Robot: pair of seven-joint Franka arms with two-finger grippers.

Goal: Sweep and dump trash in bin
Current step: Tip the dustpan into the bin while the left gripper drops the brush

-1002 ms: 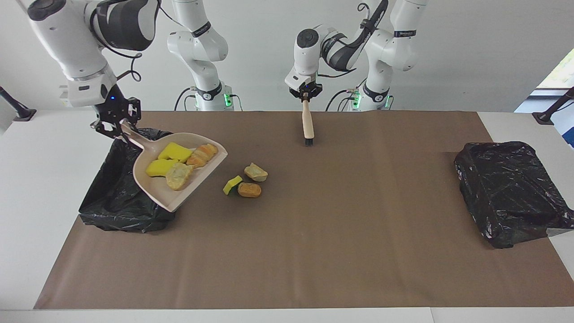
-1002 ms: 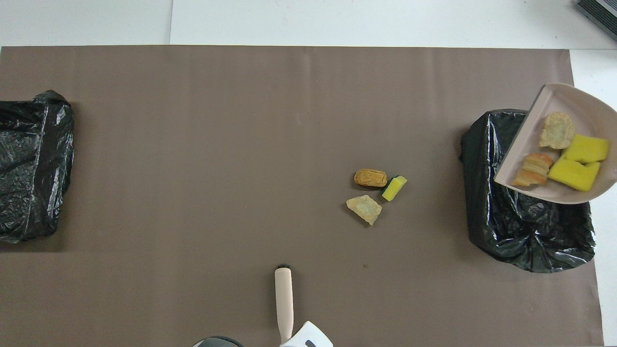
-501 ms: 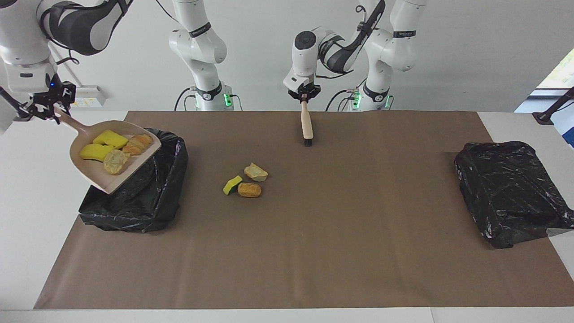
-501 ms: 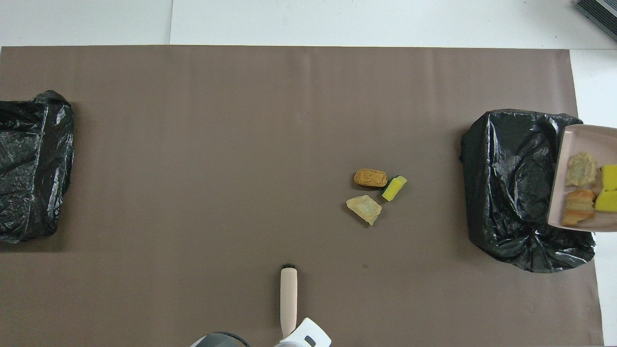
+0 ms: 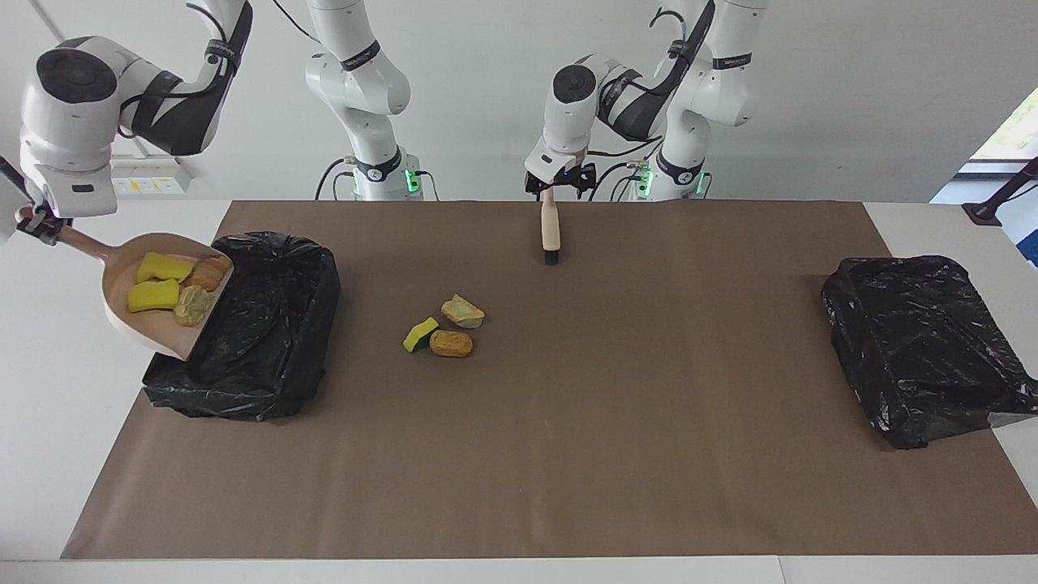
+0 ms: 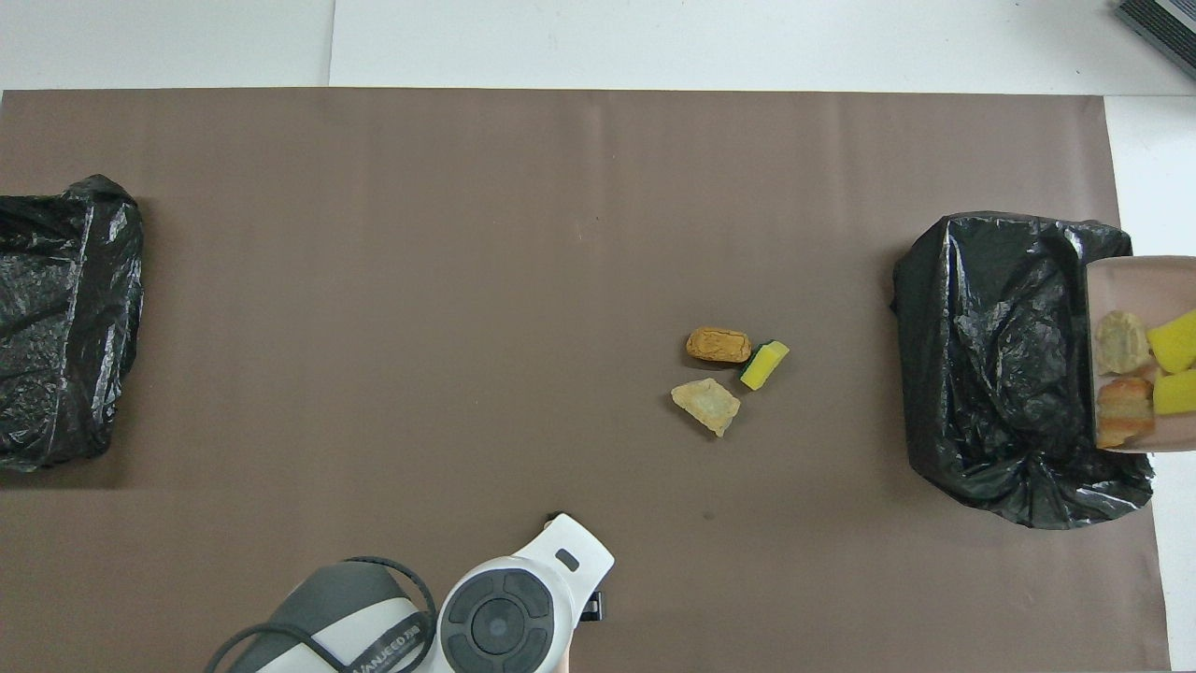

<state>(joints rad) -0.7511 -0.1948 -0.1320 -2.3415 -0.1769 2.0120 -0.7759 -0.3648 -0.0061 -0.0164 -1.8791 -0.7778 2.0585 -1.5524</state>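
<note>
My right gripper (image 5: 32,223) is shut on the handle of the pale pink dustpan (image 5: 122,312), which hangs over the outer edge of the black-bagged bin (image 5: 259,341) with its lip toward the bin. In the pan lie two yellow sponges (image 5: 160,266), an orange lump (image 5: 209,272) and a beige lump (image 5: 193,305). On the mat lies more trash: a green-backed sponge (image 5: 420,334), a beige lump (image 5: 462,311) and an orange lump (image 5: 451,344). My left gripper (image 5: 559,180) stands open over the handle end of the beige brush (image 5: 551,231), which lies on the mat.
A second black bag (image 5: 924,349) sits at the left arm's end of the table. From overhead, the left arm's wrist (image 6: 505,617) covers the brush, and the dustpan (image 6: 1121,280) shows at the frame's edge beside the bin (image 6: 1000,374).
My right arm carried the loaded dustpan across the bin to its outer edge. The left gripper opened off the brush handle and its wrist swung over the brush.
</note>
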